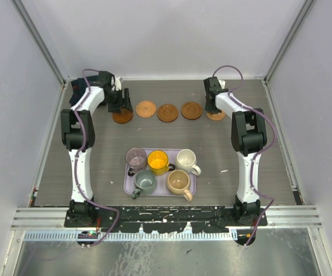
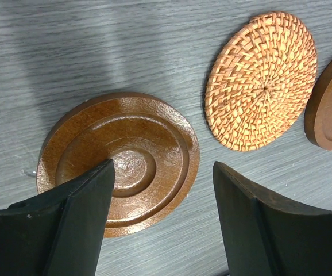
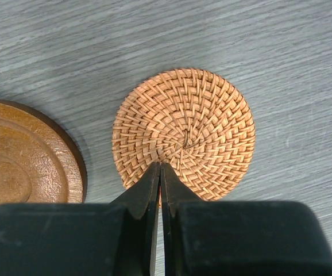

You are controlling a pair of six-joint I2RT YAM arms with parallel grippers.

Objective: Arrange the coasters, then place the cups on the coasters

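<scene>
Along the counter's [image 1: 97, 167] far side, five coasters [image 1: 168, 112] are lying in a row while cups [image 1: 157, 161] are waiting on a tray [image 1: 127, 185]. Left hand [image 2: 163, 172], fingers apart, is hovering over a wooden coaster [image 2: 131, 155]; right hand [image 3: 160, 169], tips together, is hanging at a woven coaster [image 3: 195, 115], which a careless nudge could skid out of line.

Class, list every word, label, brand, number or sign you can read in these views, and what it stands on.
No text can be read in any view. The cups, the coasters and the lavender tray are plain; the close views of the wooden coaster and the woven coaster show only grooves and weave.
</scene>
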